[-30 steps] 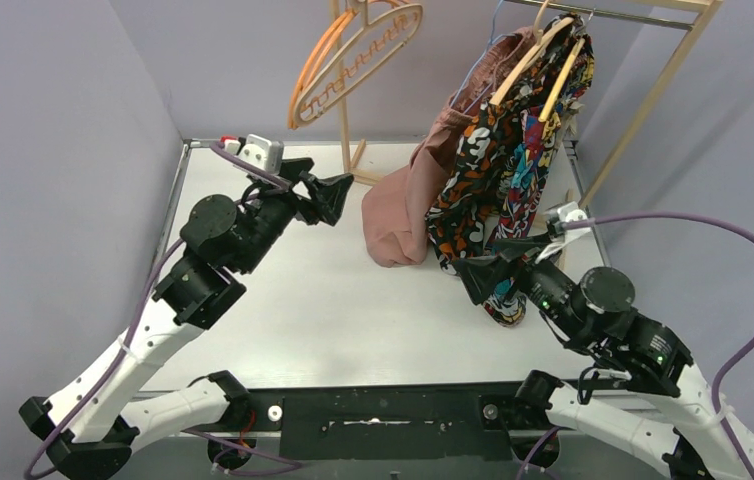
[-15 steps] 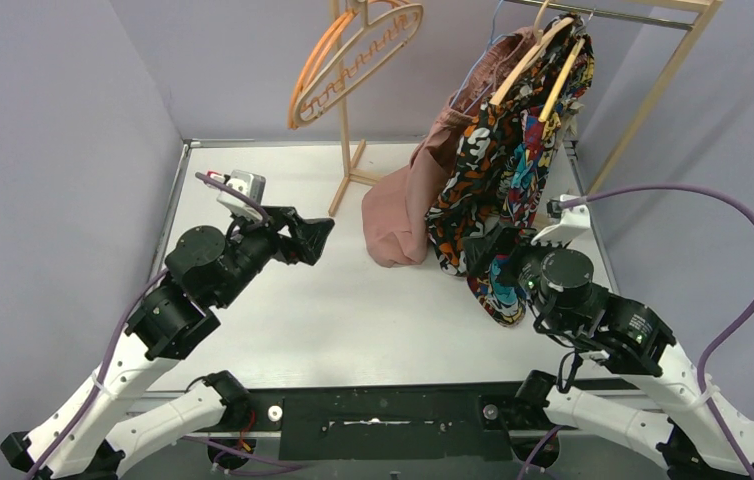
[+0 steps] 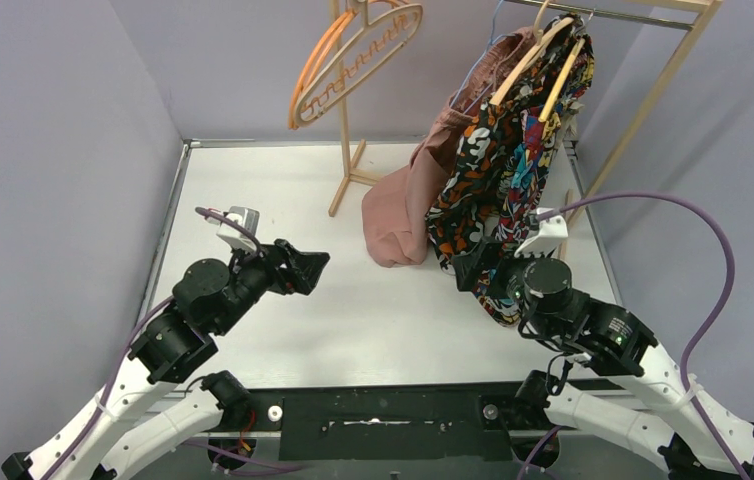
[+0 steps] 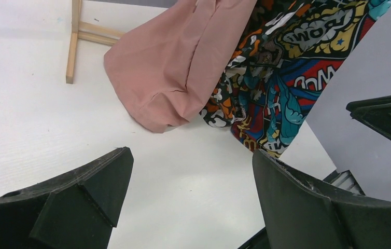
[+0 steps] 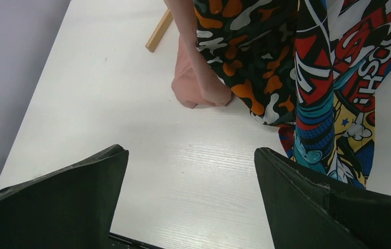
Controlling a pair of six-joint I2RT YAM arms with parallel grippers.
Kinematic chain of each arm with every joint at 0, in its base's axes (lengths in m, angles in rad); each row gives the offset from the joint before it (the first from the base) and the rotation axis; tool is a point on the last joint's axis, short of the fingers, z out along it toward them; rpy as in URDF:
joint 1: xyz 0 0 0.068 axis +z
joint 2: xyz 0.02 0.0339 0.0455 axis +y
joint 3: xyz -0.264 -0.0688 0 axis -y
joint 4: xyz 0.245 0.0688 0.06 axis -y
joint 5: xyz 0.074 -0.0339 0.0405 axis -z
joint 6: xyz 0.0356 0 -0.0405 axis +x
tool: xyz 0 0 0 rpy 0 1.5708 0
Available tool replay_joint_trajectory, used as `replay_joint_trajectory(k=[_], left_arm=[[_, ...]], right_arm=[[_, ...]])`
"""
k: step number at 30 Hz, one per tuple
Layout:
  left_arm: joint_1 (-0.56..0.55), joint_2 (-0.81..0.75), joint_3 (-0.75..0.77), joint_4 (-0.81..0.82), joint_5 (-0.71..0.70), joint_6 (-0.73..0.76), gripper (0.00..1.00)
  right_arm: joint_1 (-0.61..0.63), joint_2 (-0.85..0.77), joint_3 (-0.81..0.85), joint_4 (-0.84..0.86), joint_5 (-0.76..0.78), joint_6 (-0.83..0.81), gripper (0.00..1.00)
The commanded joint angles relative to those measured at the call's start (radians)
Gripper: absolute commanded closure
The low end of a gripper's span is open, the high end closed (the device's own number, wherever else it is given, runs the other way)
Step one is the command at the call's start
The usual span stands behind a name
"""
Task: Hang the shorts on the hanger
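Table [image 3: 353, 310]: over the last second I have drawn the left arm back toward its base, while the right has barely moved and is still near the hanging clothes. The shorts [image 3: 398, 215] hang at its rail on the hanger [image 3: 475, 68] (mostly hidden by fabric), just beside the patterned garment [image 3: 503, 170], with the lower fold apparently resting on the table. The left gripper [image 3: 313, 272] and the right gripper [image 3: 469, 272] both stand wide and empty. Judgement: shorts released, placement looks complete.
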Motion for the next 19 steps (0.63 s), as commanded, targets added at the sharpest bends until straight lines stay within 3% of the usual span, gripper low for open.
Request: replay_joint_trajectory(k=[1, 19], left_arm=[[0.004, -0.041, -0.011, 0.083, -0.01, -0.013, 0.13], [0.004, -0.001, 0.034, 0.063, 0.003, 0.023, 0.13]], right_arm=[[-0.004, -0.025, -0.006, 0.078, 0.009, 0.003, 0.02], [-0.003, -0.06, 0.022, 0.078, 0.033, -0.016, 0.02]])
